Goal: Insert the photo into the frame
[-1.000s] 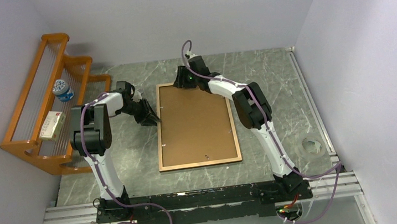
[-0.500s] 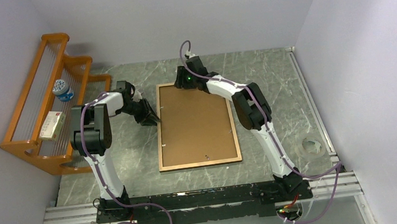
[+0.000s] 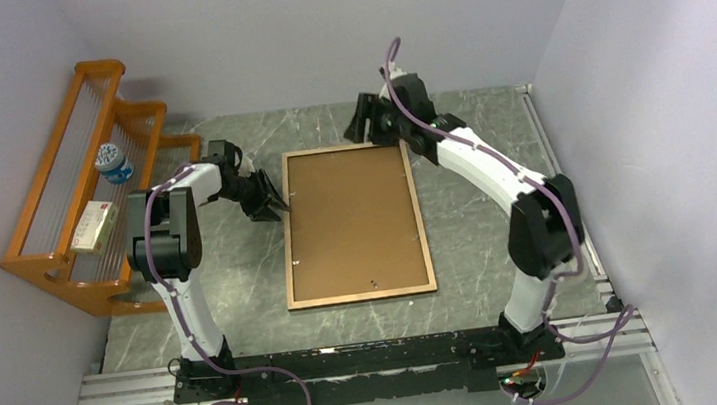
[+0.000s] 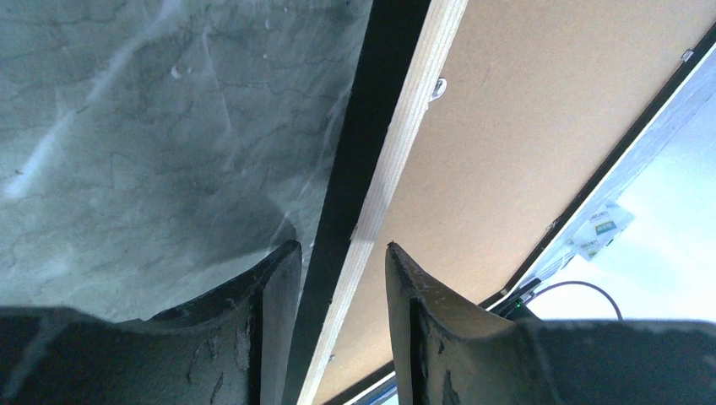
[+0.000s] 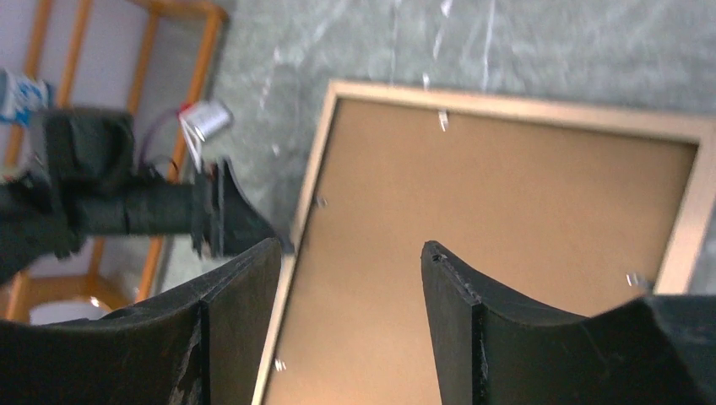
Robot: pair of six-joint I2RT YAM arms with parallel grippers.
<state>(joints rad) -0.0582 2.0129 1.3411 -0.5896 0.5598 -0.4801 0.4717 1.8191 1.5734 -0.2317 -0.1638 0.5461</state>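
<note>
Left arm (image 3: 169, 237) bent, left tool (image 4: 338, 249) low, jaws parted, right arm (image 3: 492, 173) outstretched, right tool (image 5: 350, 245) aloft, jaws parted

Lab: bare grey walls (image 3: 316, 26), aluminium rail (image 3: 128, 390)

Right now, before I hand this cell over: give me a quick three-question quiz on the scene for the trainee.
1. True or false: the frame lies face down, its brown backing board showing.
2. What does the left pincer straddle? A) the frame's rail on the left arm's side B) the frame's near rail C) nothing at all
3. Fill in: the right pincer hangs above the frame's far end with its jaws ___.

Key: 1 true; 2 A; 3 open.
</note>
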